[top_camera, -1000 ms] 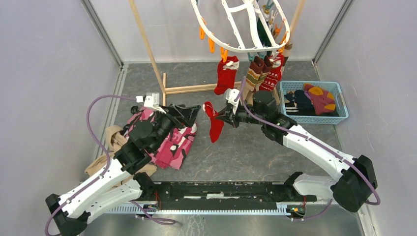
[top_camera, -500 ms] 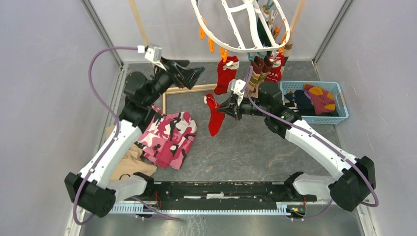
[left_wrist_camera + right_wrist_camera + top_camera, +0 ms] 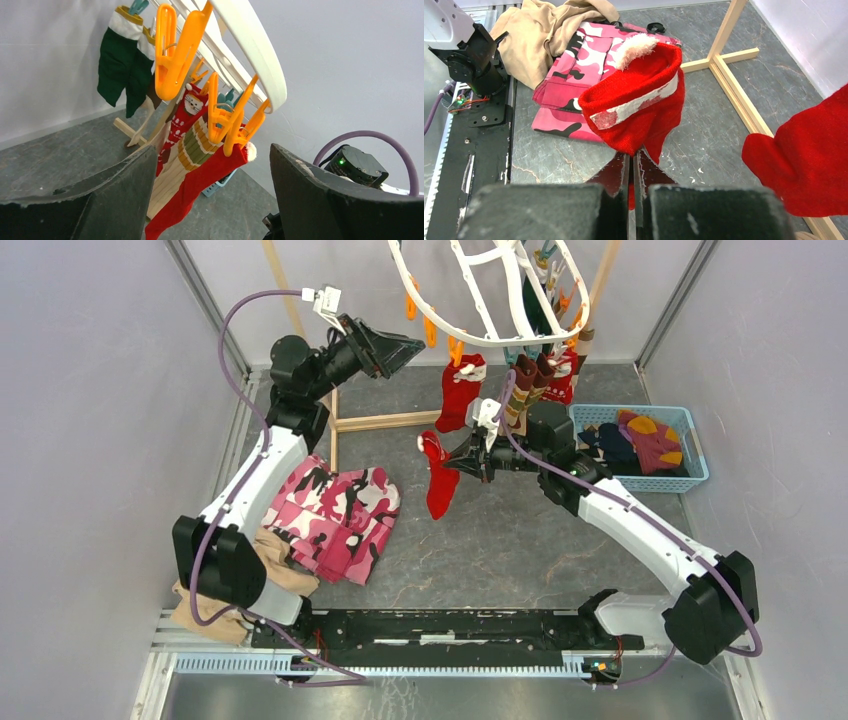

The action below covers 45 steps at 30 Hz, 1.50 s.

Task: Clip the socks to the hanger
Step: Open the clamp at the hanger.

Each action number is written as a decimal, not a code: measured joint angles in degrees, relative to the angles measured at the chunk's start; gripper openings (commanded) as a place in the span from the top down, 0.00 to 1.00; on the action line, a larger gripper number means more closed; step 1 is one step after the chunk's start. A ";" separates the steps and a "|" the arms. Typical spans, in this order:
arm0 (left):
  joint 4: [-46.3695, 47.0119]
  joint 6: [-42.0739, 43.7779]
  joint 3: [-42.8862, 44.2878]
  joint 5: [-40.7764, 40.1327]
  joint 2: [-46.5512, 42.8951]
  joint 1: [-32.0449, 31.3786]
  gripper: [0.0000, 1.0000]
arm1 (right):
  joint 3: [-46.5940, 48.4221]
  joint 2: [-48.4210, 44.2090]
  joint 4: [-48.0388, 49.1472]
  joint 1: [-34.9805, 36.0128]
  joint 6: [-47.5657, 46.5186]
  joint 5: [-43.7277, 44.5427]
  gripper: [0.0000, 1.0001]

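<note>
Red sock (image 3: pixel 639 100) clamped in your right jaws. Left jaws gape empty by the hanger's (image 3: pixel 255 50) orange clips (image 3: pixel 172 55).

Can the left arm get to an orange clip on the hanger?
Probably yes: the open left gripper is up beside the hanger, an orange clip hangs just ahead, and nothing is between them.

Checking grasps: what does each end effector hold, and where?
Right end effector pinches the red sock just below its cuff; left end effector holds nothing.
</note>
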 measured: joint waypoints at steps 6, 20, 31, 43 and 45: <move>3.30 -2.73 3.04 2.78 3.52 0.00 0.21 | 0.00 0.48 0.00 -0.39 0.00 -0.39 1.00; 6.71 -6.58 8.57 6.34 8.94 -0.20 0.35 | 0.00 1.29 0.02 -0.44 0.39 -1.25 1.00; 7.58 -7.82 12.37 7.23 12.41 -1.92 0.44 | 0.00 1.29 0.00 -0.46 0.39 -1.22 1.00; 7.58 -8.33 14.43 7.23 13.07 -2.32 0.48 | 0.00 1.29 0.02 -0.76 0.39 -1.25 1.00; 7.58 -8.35 14.56 7.21 13.07 -2.36 0.48 | 0.00 1.29 0.02 -0.76 0.39 -1.25 1.00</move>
